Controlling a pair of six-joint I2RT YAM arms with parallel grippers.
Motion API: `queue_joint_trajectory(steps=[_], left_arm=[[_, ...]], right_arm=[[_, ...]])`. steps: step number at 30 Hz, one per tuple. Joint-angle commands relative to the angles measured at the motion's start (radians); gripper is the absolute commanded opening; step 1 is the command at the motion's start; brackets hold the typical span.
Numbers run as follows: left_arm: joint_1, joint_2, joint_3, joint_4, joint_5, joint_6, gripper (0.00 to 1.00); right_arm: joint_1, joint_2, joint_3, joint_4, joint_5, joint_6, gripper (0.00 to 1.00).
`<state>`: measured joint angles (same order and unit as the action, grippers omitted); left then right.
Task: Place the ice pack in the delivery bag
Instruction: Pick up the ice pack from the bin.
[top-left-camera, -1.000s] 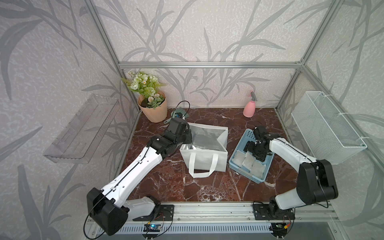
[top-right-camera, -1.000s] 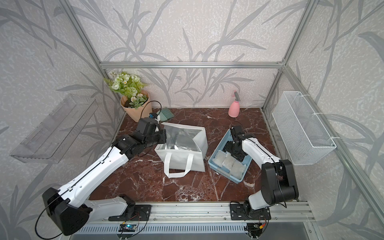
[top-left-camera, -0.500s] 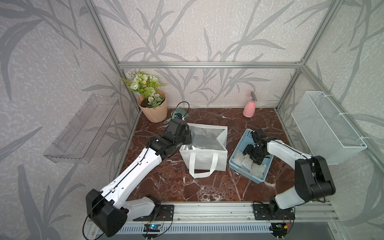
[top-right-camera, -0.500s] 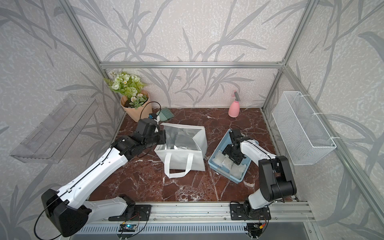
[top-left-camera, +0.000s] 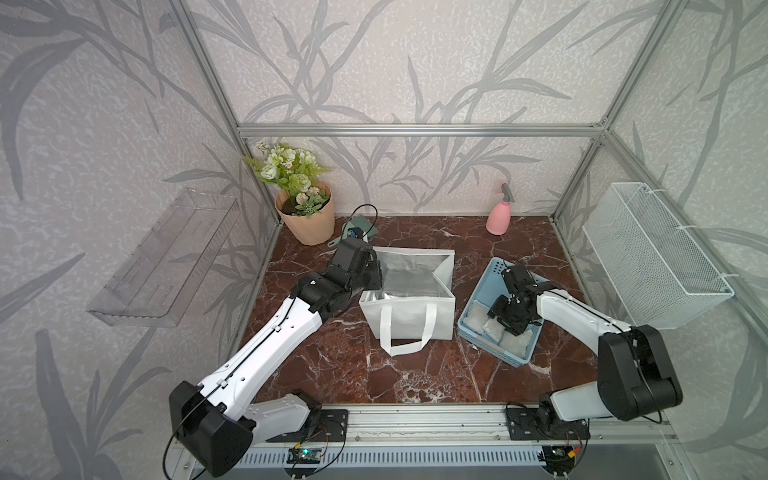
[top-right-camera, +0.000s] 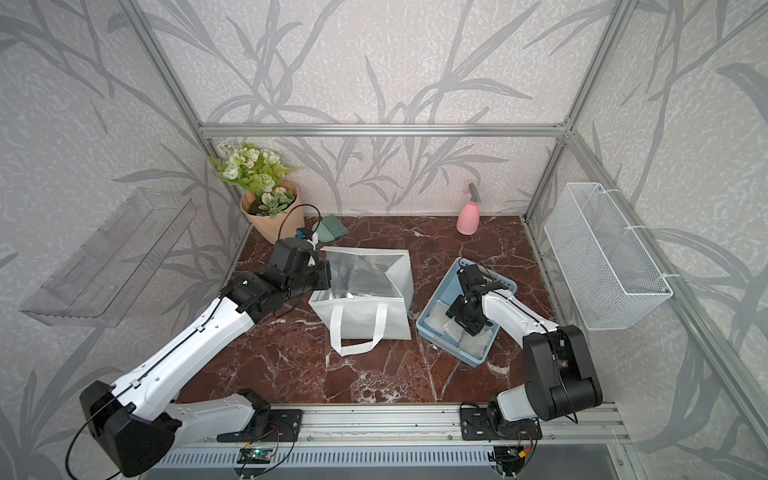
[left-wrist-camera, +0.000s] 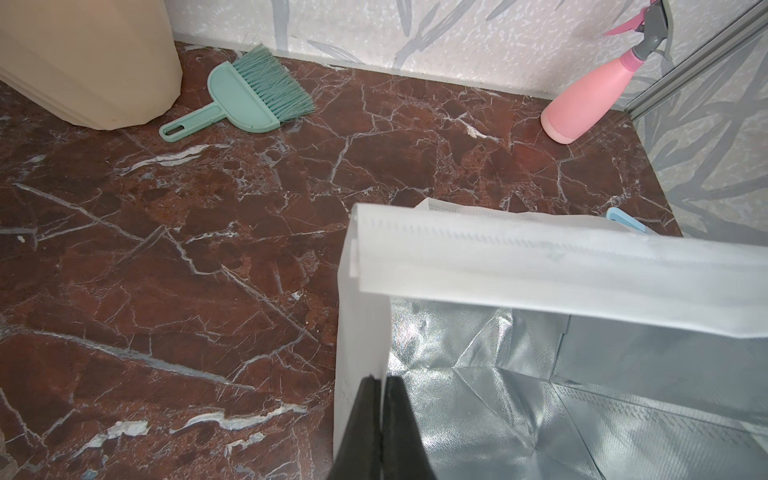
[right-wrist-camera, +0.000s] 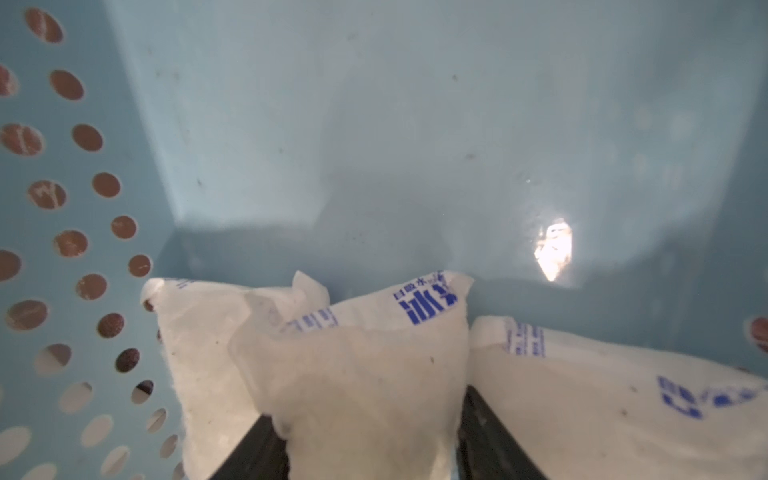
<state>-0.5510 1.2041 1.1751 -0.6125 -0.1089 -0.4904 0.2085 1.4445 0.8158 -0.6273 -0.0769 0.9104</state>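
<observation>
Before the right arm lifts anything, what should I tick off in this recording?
1. White fabric delivery bag with silver foil lining stands with its mouth open: ok.
2. Left fingers pinched shut on the bag's side wall: ok.
3. Right fingers flank the middle white ice pack in the shallow blue plastic tray: ok.
4. Grip on that pack firm: cannot tell.
5. Pack free of the neighbouring packs: not ok, it touches both.
6. Marble tabletop bare between tray and bag: ok.
</observation>
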Motion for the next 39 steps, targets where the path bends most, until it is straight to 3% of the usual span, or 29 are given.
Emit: queue_joint_trajectory(steps=[1,4,10,13,16,25,33,39], left_arm=[[-0.004,-0.022,-0.014,-0.005,-0.013,-0.005,0.05],[-0.005,-0.027,-0.018,-0.004,-0.010,-0.008,0.05],[-0.005,-0.031,-0.019,-0.006,-0.008,-0.011,0.05],[-0.006,-0.036,-0.015,-0.014,-0.011,-0.014,0.05],[-0.005,-0.044,-0.022,-0.013,-0.014,-0.018,0.05],[-0.006,-0.035,-0.016,-0.004,-0.011,-0.003,0.06],[-0.004,-0.019,-0.015,0.000,-0.009,0.026,0.06],[-0.003,-0.006,-0.010,0.005,0.004,0.043,0.06]], right_arm=[[-0.030,-0.019,-0.017,-0.095,0.045,-0.014,0.51],[-0.032,0.007,-0.017,-0.083,0.034,-0.026,0.60],[-0.031,0.108,-0.022,-0.013,-0.004,-0.027,0.65],[-0.029,0.106,-0.001,-0.030,0.000,-0.036,0.60],[-0.031,0.050,0.028,-0.075,0.032,-0.056,0.44],[-0.032,-0.122,0.119,-0.202,0.112,-0.135,0.43],[-0.021,-0.330,0.245,-0.184,0.005,-0.314,0.43],[0.136,-0.325,0.490,-0.104,-0.066,-0.455,0.43]])
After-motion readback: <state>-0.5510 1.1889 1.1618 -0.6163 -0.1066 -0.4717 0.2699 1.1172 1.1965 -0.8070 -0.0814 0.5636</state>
